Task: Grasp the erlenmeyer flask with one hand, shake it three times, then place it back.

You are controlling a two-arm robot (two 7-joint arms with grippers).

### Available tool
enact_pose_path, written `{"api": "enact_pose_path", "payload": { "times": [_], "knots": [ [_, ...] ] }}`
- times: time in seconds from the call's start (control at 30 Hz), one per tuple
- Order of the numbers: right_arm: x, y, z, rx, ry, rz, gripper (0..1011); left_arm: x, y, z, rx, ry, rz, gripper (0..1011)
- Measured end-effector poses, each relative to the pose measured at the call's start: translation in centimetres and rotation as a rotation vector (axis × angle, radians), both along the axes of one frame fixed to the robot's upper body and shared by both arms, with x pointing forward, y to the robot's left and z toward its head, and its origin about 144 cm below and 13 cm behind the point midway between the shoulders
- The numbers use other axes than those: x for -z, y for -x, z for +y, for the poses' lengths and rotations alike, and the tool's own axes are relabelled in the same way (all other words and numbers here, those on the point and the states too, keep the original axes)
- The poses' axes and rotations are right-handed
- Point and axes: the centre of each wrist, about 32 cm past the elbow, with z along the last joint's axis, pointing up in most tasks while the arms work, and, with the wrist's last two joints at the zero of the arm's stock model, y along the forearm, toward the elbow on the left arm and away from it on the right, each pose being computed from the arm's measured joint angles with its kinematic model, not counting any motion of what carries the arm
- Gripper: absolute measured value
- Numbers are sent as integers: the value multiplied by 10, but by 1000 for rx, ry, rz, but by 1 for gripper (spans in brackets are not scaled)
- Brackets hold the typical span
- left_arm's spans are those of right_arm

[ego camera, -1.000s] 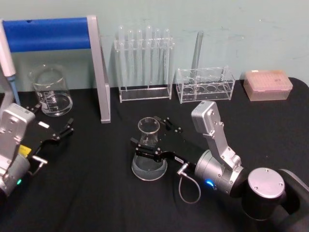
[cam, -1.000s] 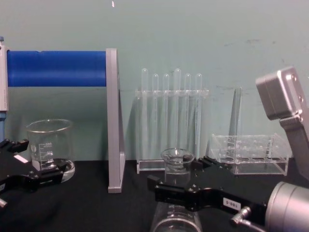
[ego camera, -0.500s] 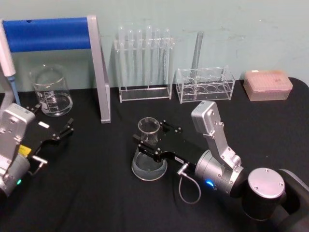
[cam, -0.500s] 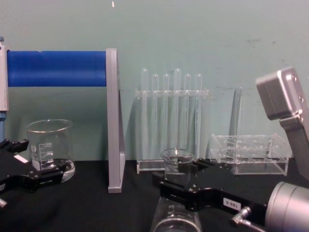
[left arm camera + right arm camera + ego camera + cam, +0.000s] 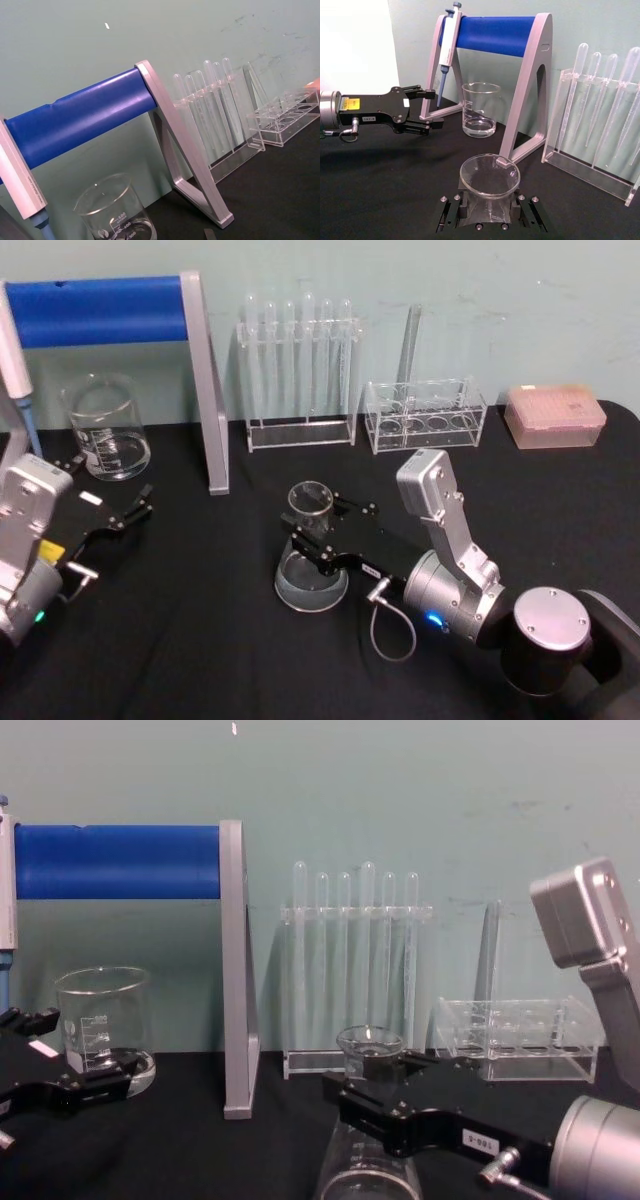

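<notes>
The black bench (image 5: 200, 640) carries everything. The blue-barred pipette stand (image 5: 100, 310) is at the back on your left, its grey leg coming down not far behind the work.

Your right arm (image 5: 445, 530) reaches in from the lower right toward the middle of the bench. The test-tube rack (image 5: 298, 370) stands behind that spot by the wall, and the beaker (image 5: 105, 430) is well apart on the left.

The erlenmeyer flask (image 5: 311, 575) is at the middle of the bench, upright or very nearly so. Its wide base looks to be on the cloth, so I judge the lift has not begun.

Your right gripper (image 5: 489, 207) is clenched on the neck just under the flared rim. The right wrist view shows a finger against the glass on each side. The left gripper (image 5: 438, 106) hangs released over the bench near the beaker, idle.

- **Slipping:** The main risk is smooth glass on a narrow neck. A sharp shake could let the flask twist or slide down, with only the rim to catch it.
- **Striking something:** A wide backward swing could hit the stand's leg or the rack.
- **Setting down:** Bring it down level, or the base may land on an edge and tip when you let go.
</notes>
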Motion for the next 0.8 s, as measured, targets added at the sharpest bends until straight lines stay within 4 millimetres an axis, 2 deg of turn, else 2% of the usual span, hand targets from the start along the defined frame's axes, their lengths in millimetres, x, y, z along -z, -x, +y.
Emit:
{"api": "enact_pose_path", "payload": {
  "times": [0.27, 0.6, 0.8],
  "knots": [
    [-13, -1, -1, -6, -38, -29, 450, 0, 0, 0, 0, 0, 0, 1001],
    [-44, -4, -9, 17, -68, -69, 450, 0, 0, 0, 0, 0, 0, 1001],
    [-56, -4, -14, 23, -72, -86, 450, 0, 0, 0, 0, 0, 0, 1001]
  ]
}}
